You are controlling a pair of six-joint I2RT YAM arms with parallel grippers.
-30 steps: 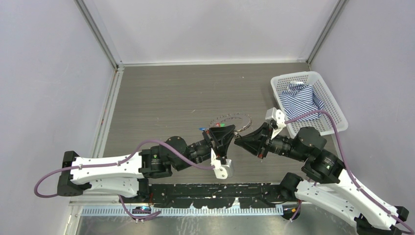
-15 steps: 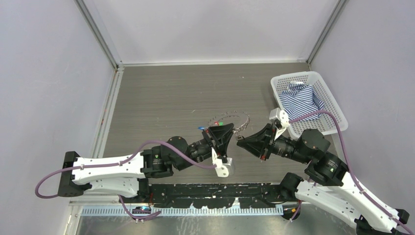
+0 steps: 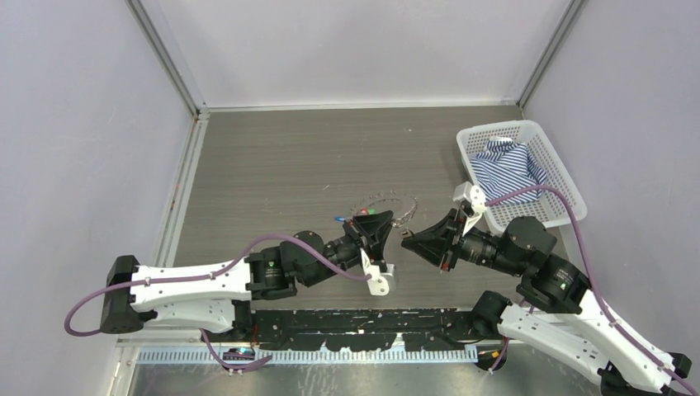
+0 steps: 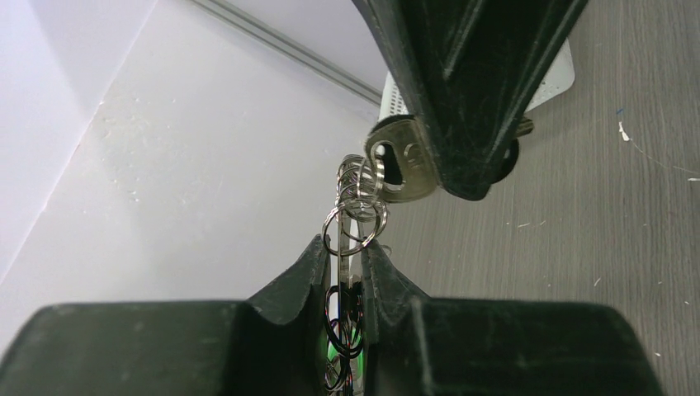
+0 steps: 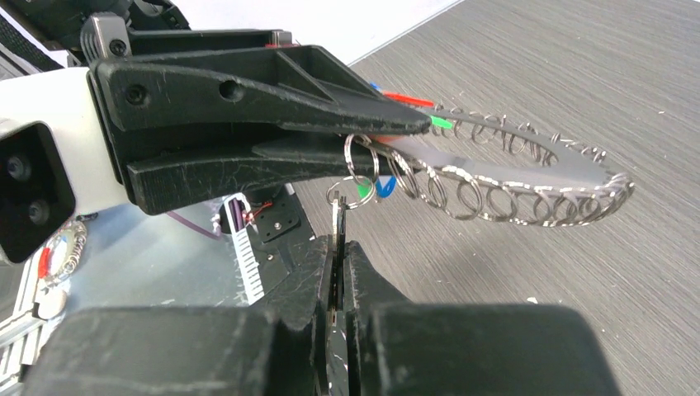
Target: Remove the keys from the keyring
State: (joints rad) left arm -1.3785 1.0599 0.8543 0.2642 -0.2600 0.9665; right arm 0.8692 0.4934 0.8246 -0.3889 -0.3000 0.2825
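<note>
Presently, the right gripper (image 5: pixel 338 246) is pinched on a silver key (image 4: pixel 404 183) that hangs by a small split ring (image 5: pixel 361 157) from the keyring (image 5: pixel 495 169), whose near edge the left gripper (image 4: pixel 342 252) clamps over the table (image 5: pixel 578 74), coloured keys (image 5: pixel 442 123) just beyond, a white basket (image 3: pixel 499 126) farther right.

Arms angle inward, left pincer (image 4: pixel 342 252) and right pincer (image 5: pixel 337 247) clamped, tips nearly meeting.

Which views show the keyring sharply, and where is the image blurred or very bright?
Right wrist: keyring sharp, right gripper close to the lens soft. Left wrist: silver key clear, pale wall bright. Top external: even light, keyring tiny, no detail.
</note>
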